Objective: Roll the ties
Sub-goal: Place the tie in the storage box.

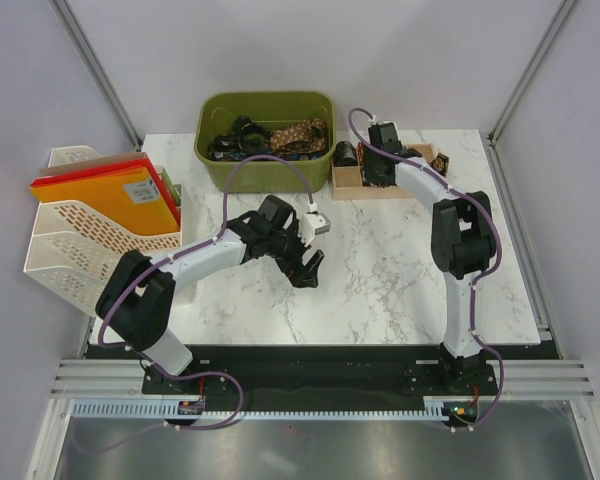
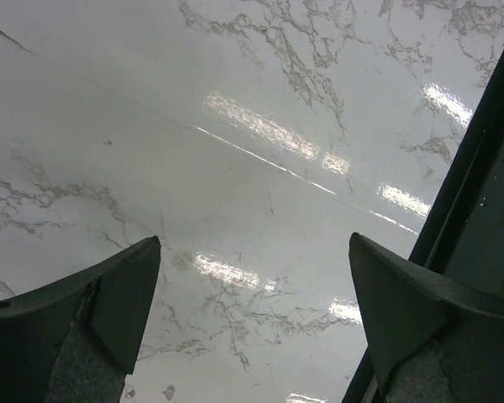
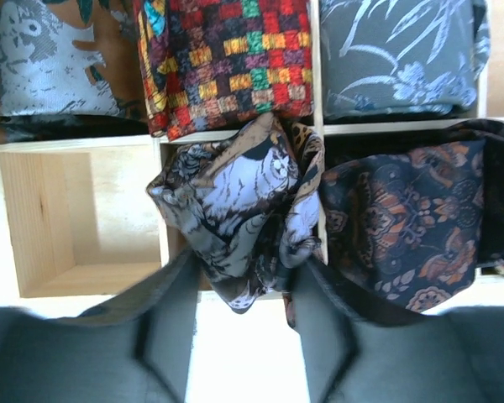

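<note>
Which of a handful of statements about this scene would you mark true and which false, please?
1. The left gripper is open over the bare marble table, holding nothing. True.
2. The green bin is empty. False: ties lie in it.
3. In the wooden box, the lower left compartment of the right wrist view is empty. True.
4. The orange folders lie flat on the table. False: they sit in the white file tray.
5. The right gripper is at the wooden box, with a grey printed tie between its fingers. True.
</note>
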Action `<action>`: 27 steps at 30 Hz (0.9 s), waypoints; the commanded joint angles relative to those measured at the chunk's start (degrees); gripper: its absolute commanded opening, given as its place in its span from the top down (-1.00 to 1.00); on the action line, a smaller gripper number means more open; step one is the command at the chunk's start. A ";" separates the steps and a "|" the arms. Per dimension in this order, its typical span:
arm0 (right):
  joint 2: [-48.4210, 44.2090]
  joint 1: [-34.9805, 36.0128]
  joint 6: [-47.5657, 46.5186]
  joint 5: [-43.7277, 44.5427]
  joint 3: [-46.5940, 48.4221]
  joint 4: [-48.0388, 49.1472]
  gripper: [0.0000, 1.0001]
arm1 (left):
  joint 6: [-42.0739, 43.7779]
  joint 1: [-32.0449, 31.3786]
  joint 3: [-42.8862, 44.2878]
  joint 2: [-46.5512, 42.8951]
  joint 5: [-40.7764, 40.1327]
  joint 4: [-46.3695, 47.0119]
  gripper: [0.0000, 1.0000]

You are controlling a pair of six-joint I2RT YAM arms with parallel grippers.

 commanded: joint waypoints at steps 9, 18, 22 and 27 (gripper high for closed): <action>-6.03 0.29 -3.74 -2.47 5.22 -3.90 -0.54 | 0.40 0.84 2.36 -4.89 -2.89 -3.00 -0.99; -13.58 -0.41 -6.29 -4.13 6.37 -4.07 -0.96 | 0.14 4.09 7.54 -7.52 -3.24 -7.04 -0.99; -18.94 -2.16 -6.56 -8.34 3.21 -3.98 -0.96 | -1.44 7.43 14.22 -7.09 -2.54 -10.55 -0.99; -27.71 -5.77 -7.26 -10.46 -4.41 -4.24 -0.96 | -3.99 14.54 22.74 -7.00 -2.54 -14.95 -0.99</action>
